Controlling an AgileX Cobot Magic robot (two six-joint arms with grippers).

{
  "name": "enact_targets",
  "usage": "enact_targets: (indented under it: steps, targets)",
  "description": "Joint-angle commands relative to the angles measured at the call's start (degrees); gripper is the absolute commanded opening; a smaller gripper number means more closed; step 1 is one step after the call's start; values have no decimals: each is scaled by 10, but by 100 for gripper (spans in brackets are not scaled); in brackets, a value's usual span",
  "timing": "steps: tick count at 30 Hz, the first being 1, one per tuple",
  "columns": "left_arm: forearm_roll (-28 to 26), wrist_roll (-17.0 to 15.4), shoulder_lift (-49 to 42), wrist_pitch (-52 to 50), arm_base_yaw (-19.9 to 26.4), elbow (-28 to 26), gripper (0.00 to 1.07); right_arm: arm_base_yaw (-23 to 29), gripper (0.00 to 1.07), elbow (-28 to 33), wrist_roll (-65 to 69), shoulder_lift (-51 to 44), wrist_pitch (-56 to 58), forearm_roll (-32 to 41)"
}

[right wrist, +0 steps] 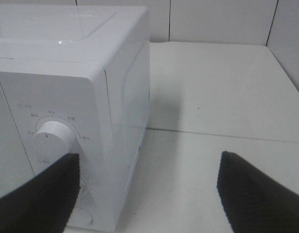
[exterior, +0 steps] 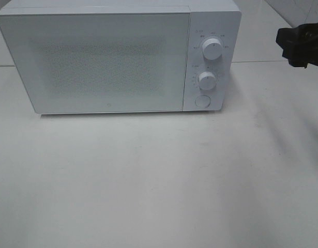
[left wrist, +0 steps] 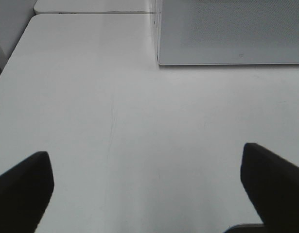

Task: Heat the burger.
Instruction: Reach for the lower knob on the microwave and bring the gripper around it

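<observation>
Both my grippers gape wide, gripping nothing: left gripper (left wrist: 144,158) above the white tabletop (left wrist: 139,107), right gripper (right wrist: 149,160) beside the closed white box-shaped microwave (exterior: 96,62), not touching.

We note the black left gripper (left wrist: 144,153), jaws wide apart. The black right gripper (right wrist: 149,156) is likewise spread, showing at the high view's right edge.
</observation>
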Motion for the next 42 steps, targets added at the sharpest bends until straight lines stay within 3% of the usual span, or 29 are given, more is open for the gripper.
enact_targets:
  steps: [1, 3, 6, 11, 15, 17, 20, 22, 30, 42]
  targets:
    - [-1, -3, -15, -6, 2, 1, 100, -2, 75, 23, -22, 14, -83, 18]
    - [-1, -3, -15, -6, 2, 1, 100, 5, 75, 48, -34, 34, -154, 54]
    - [-1, -3, -15, -6, 2, 1, 100, 13, 75, 55, -42, 41, -170, 77]
    - [-1, -3, -15, -6, 2, 1, 100, 101, 75, 78, -147, 103, -272, 180]
    - [-1, -3, -15, -6, 2, 1, 100, 129, 75, 78, -162, 121, -299, 206]
    - [-1, -3, -15, -6, 2, 1, 100, 169, 75, 78, -165, 157, -355, 244]
    - [-1, -3, -15, -6, 2, 1, 100, 176, 75, 78, -165, 166, -366, 249]
    - [-1, -3, -15, -6, 2, 1, 100, 217, 75, 77, -165, 202, -417, 286]
    - [-1, -3, -15, -6, 2, 1, 100, 296, 75, 67, -178, 267, -482, 391]
    - [-1, -3, -15, -6, 2, 1, 100, 319, 75, 12, -194, 328, -496, 432]
